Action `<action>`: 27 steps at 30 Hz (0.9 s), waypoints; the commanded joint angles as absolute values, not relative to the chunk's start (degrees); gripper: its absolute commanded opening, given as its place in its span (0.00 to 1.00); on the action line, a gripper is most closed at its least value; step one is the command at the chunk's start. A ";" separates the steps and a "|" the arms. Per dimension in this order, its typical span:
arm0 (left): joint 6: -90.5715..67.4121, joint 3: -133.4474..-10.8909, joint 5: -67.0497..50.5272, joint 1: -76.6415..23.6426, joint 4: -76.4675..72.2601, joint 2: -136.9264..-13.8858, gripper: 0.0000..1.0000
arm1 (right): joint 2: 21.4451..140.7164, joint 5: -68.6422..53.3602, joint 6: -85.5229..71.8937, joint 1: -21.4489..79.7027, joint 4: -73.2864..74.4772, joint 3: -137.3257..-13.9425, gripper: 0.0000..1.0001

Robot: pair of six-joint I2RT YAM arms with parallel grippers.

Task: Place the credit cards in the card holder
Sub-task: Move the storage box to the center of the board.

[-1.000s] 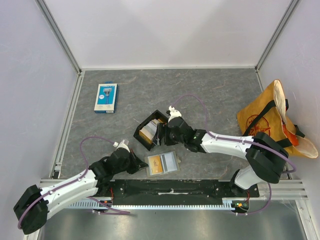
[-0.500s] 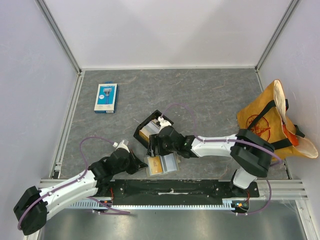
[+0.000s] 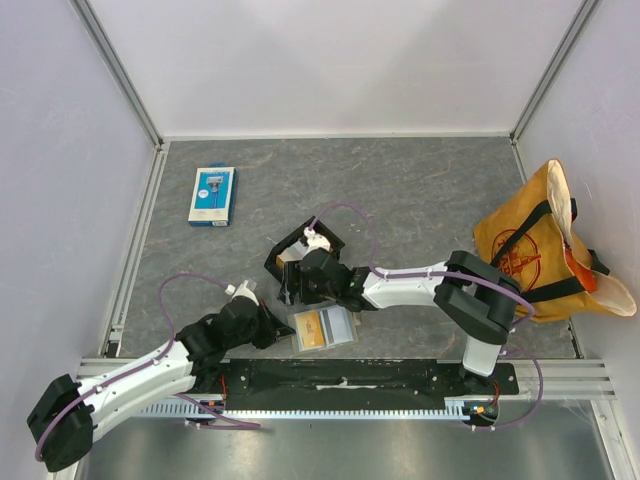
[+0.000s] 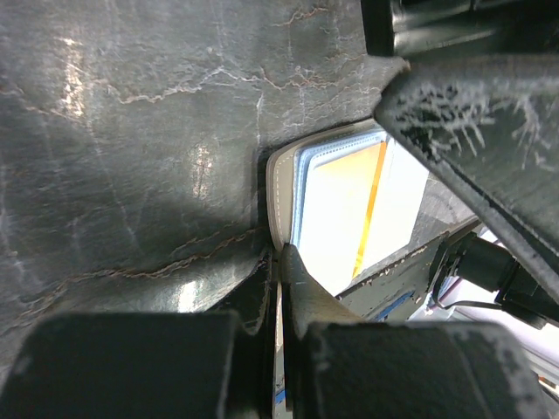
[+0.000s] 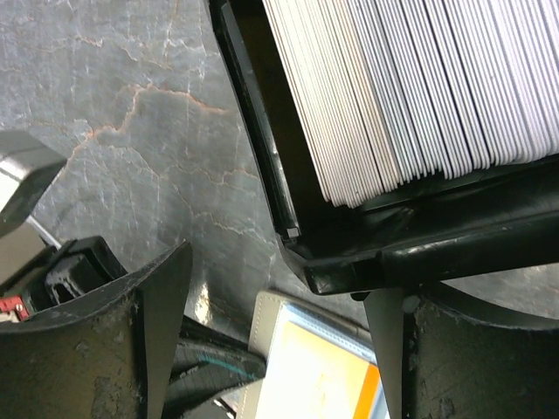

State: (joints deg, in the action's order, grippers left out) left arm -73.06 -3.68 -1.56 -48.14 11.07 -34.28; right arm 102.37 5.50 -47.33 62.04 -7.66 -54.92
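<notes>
The card holder (image 3: 323,327) lies open on the table near the front, with a yellow-orange card showing under its clear pocket. My left gripper (image 3: 277,328) is shut on the holder's left edge; the left wrist view shows the fingers (image 4: 306,279) pinching the grey-tan rim (image 4: 278,188). The credit cards (image 5: 419,78), mostly white, stand packed on edge in a black tray (image 3: 290,248). My right gripper (image 5: 271,319) is open and empty, low over the tray's near corner (image 5: 341,262), with the holder (image 5: 323,371) just below it.
A blue-and-white retail pack (image 3: 212,195) lies at the back left. A tan tote bag with black straps (image 3: 545,245) sits against the right wall. Metal rails run along the left and front table edges.
My right gripper has swung left and nearer, from the tray's right side to its near-left corner beside the holder. The left arm and the holder have not moved.
</notes>
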 commanded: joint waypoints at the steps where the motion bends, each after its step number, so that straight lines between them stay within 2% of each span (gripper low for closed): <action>1: -71.54 -3.78 -0.18 -48.16 12.66 -33.92 0.02 | 104.50 8.09 -45.97 61.52 -9.23 -59.15 0.83; 14: -71.02 -3.78 -0.26 -48.16 12.48 -34.54 0.02 | 106.53 3.35 -40.79 60.73 -9.31 -61.61 0.83; 21: -69.18 -5.53 -0.18 -48.16 14.15 -34.63 0.02 | 90.64 -1.50 -37.01 60.73 -5.37 -53.45 0.82; 27: -65.13 -10.62 -0.61 -48.16 18.36 -36.47 0.02 | 75.08 8.50 -37.61 60.82 6.04 -44.66 0.82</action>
State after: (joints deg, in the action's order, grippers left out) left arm -70.54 -6.04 -1.54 -48.14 14.57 -35.20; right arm 82.65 1.83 -38.37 60.93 -2.76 -49.06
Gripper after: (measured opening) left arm 0.025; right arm 0.822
